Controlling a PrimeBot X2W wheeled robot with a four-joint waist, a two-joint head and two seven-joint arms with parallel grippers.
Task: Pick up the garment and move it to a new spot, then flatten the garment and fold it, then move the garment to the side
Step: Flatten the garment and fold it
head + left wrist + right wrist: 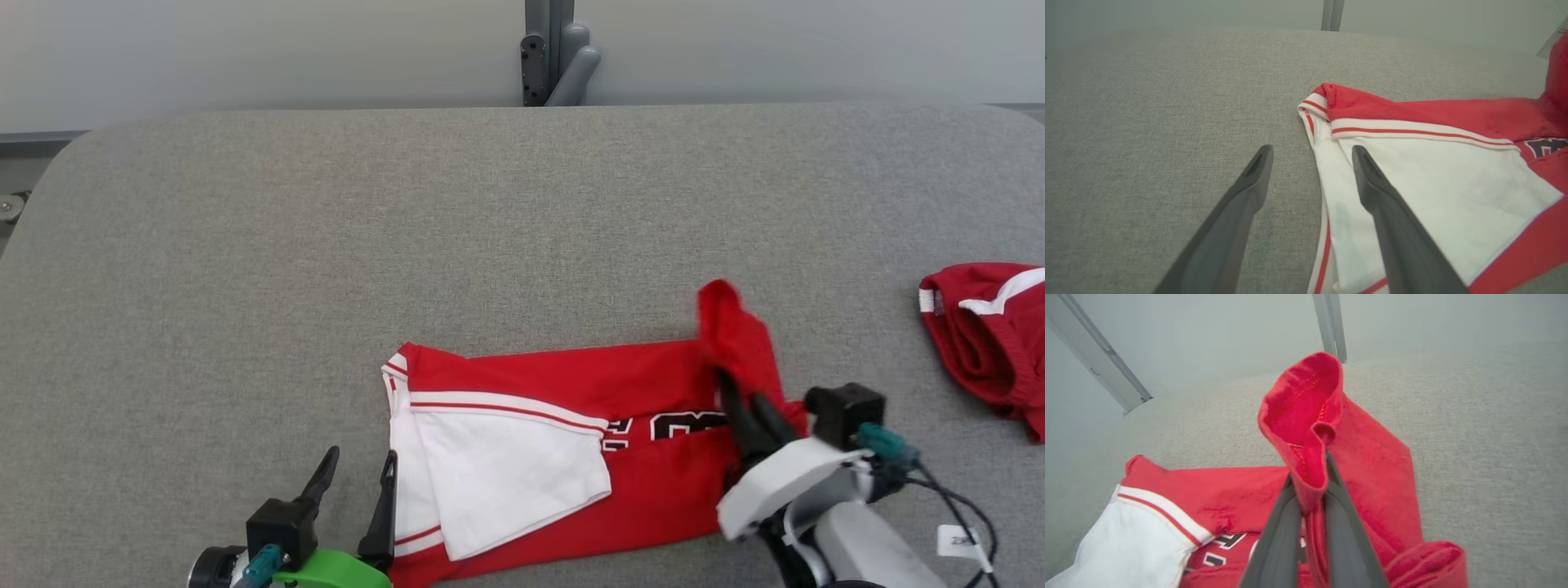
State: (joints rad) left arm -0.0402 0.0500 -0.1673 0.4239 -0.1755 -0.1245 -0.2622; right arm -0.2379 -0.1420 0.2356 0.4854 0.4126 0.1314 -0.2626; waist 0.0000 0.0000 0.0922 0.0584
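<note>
1. The grey padded table [408,204] serves as the reference for every place below.
2. The garment [571,384], a red jersey with white panels and black lettering, lies on the table's near half, roughly midway across its width. Its lower edge reaches the table's near edge.
3. A white panel with a thin red stripe is folded over the garment's left part, which lies flat on the table.
4. The right gripper [735,388] is over the near right part of the table. Its two dark fingers are pinched together on a fold of the garment's red cloth.
5. In the right wrist view, the right gripper [1310,486] holds a hemmed red edge of the garment [1372,465]. The edge stands up above the fingertips in a curled loop, lifted off the table.
6. The left gripper [362,457] sits at the table's near edge, left of centre. Its fingers are spread wide and hold nothing.
7. In the left wrist view, one finger of the left gripper [1311,151] is over bare table. The other is over the white edge of the garment [1433,110]; whether it touches the cloth cannot be told.
8. A second red and white cloth item [988,335] lies bunched at the table's right edge.
9. A grey post [555,49] stands behind the middle of the table's far edge.
</note>
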